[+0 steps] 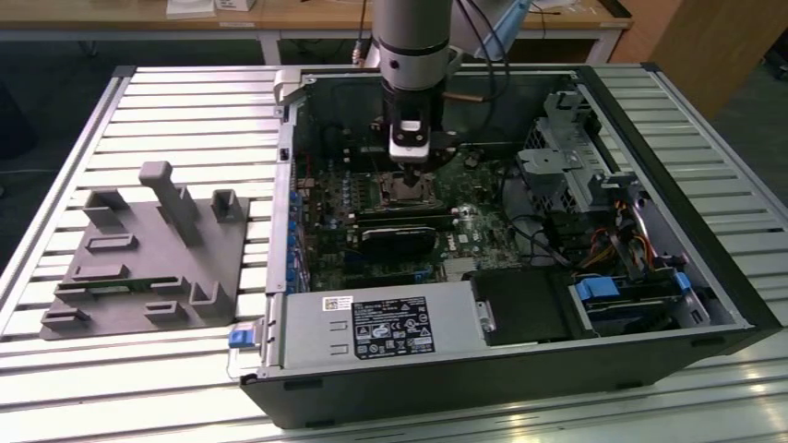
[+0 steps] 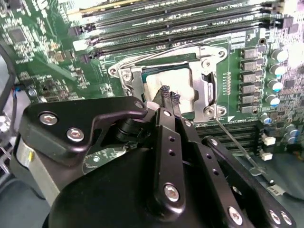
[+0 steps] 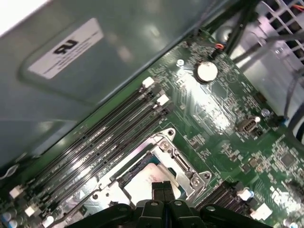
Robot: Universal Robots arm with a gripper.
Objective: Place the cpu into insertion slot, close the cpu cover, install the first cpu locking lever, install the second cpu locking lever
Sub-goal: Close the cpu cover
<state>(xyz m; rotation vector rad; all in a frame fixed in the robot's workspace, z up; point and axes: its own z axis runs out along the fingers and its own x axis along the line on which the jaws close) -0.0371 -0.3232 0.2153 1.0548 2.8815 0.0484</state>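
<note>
**Exterior view.** The hand point(image 1: 411, 175) hangs straight down inside the open computer case point(image 1: 726, 295), which lies on the slatted tabletop point(image 1: 185, 101). The insertion slot point(image 1: 407, 192) sits directly beneath the hand. A grey fixture point(image 1: 148, 249) rests well apart from the hand, outside the case. The arm masks only a small part of the socket, but the cover position cannot be read here.

**Second wrist view.** The hand is clenched. Its fingertips point(image 2: 164, 91) are pressed together with nothing between them. The cpu point(image 2: 183, 80) lies seated in the slot just below the tips. The cpu cover point(image 2: 205, 88) appears folded down around the chip, so the step in hand is judged to be pressing the cover fully shut.
- Bear on the metal frame, not on the chip's top.
- Push straight down, without sideways drag.

A thin locking lever point(image 2: 242, 149) runs out beside the hand. Whether it is hooked cannot be told, nor whether the tips touch metal.

**First wrist view.** The hand's own body cuts off the near edge of the socket. The memory slots point(image 3: 95, 142) lie just beyond the tips. The cover's hinge side is hard to make out.
</note>
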